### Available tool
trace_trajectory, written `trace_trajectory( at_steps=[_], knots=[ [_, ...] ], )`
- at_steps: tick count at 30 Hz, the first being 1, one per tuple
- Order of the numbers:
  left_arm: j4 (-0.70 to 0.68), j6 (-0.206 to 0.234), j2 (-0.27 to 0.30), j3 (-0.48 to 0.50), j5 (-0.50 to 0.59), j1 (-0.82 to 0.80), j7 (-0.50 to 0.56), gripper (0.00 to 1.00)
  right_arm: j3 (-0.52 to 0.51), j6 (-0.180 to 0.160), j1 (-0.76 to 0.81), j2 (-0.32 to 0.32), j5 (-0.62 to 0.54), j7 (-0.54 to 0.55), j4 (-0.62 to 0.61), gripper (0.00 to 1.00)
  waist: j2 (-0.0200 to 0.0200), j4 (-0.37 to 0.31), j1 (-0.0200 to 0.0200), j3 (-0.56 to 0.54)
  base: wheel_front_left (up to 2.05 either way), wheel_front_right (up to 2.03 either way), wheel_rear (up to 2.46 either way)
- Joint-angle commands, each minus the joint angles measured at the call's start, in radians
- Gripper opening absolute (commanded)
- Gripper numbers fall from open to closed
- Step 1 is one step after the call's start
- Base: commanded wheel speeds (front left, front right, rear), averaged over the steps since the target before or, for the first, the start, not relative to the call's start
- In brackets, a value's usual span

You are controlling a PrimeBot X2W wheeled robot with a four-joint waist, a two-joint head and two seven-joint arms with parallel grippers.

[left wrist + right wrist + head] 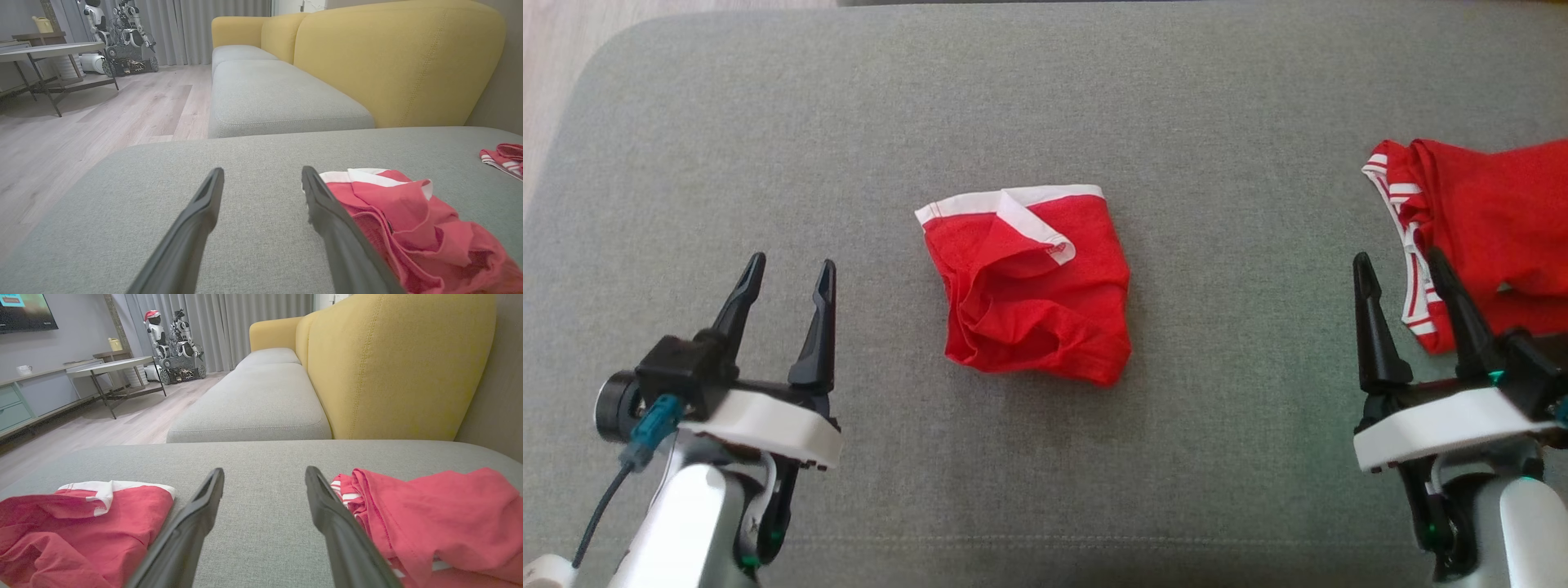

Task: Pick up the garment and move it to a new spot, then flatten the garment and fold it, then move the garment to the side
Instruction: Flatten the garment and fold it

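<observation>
We've got the garment (1033, 286) lying crumpled at the centre of the grey cushion (768, 122), approx. midway between our 2 grippers and touching neither. The left gripper (792, 261) sits low-left w/ fingers spread and nothing between them. The right gripper (1399, 256) sits low-right, likewise spread and empty. We judge the garment light, thin and soft: no stiffness, so it'll sag and bunch wherever we lift it, and a one-point pinch would leave the rest trailing. It looks neither fragile nor slippery, tho it may drag on the cushion weave. Best hold, in our view, is the white waistband (980, 202) along the far edge, prob. the firmest strip. We'd put one gripper at each outer corner, since part of the band is flipped over onto the red. Count: 2 red garments, i.e. the centre one plus a second garment (1494, 229) w/ striped trim just beside the right gripper; 2 grippers, 2 fingers each.
</observation>
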Motion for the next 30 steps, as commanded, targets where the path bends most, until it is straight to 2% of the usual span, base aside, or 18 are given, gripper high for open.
trace_trajectory(
  at_steps=[1, 2, 3, 4, 11, 20, 25, 30],
  knots=[
    [-0.035, 0.008, 0.031, 0.034, -0.006, -0.026, 0.003, 1.00, 0.023, -0.001, -0.027, -0.003, -0.007, 0.006, -0.040, 1.00, 0.0000, 0.002, 0.0000, 0.002, 0.00, 0.00, 0.00],
    [-0.036, 0.008, 0.031, 0.033, -0.006, -0.028, 0.003, 1.00, 0.023, -0.001, -0.031, -0.003, -0.008, 0.010, -0.038, 0.95, 0.0000, 0.003, 0.0000, 0.005, 0.00, 0.00, 0.00],
    [-0.037, 0.007, 0.032, 0.032, -0.006, -0.030, 0.002, 1.00, 0.023, -0.001, -0.037, -0.003, -0.009, 0.015, -0.034, 0.13, 0.0000, 0.006, 0.0000, 0.008, 0.00, 0.00, 0.00],
    [-0.038, 0.007, 0.032, 0.031, -0.006, -0.034, 0.002, 1.00, 0.026, -0.001, -0.047, -0.003, -0.010, 0.017, -0.028, 0.00, 0.0000, 0.008, 0.0000, 0.012, 0.00, 0.00, 0.00],
    [-0.031, -0.005, 0.025, 0.016, -0.007, -0.074, -0.005, 1.00, 0.129, -0.001, -0.166, -0.003, 0.018, 0.020, 0.094, 0.00, 0.0000, 0.042, 0.0000, 0.049, 0.00, 0.00, 0.00],
    [0.006, -0.024, -0.008, -0.014, -0.007, -0.132, -0.026, 1.00, 0.393, -0.001, -0.346, -0.003, 0.117, -0.024, 0.419, 0.00, 0.0000, 0.126, 0.0000, 0.088, 0.00, 0.00, 0.00],
    [0.026, -0.033, -0.023, -0.024, -0.007, -0.151, -0.036, 1.00, 0.471, -0.001, -0.424, -0.003, 0.165, -0.062, 0.560, 0.00, 0.0000, 0.164, 0.0000, 0.099, 0.00, 0.00, 0.00],
    [0.042, -0.040, -0.031, -0.029, -0.005, -0.164, -0.042, 1.00, 0.535, -0.001, -0.511, -0.003, 0.210, -0.107, 0.626, 0.00, 0.0000, 0.188, 0.0000, 0.107, 0.00, 0.00, 0.00]
  ],
)
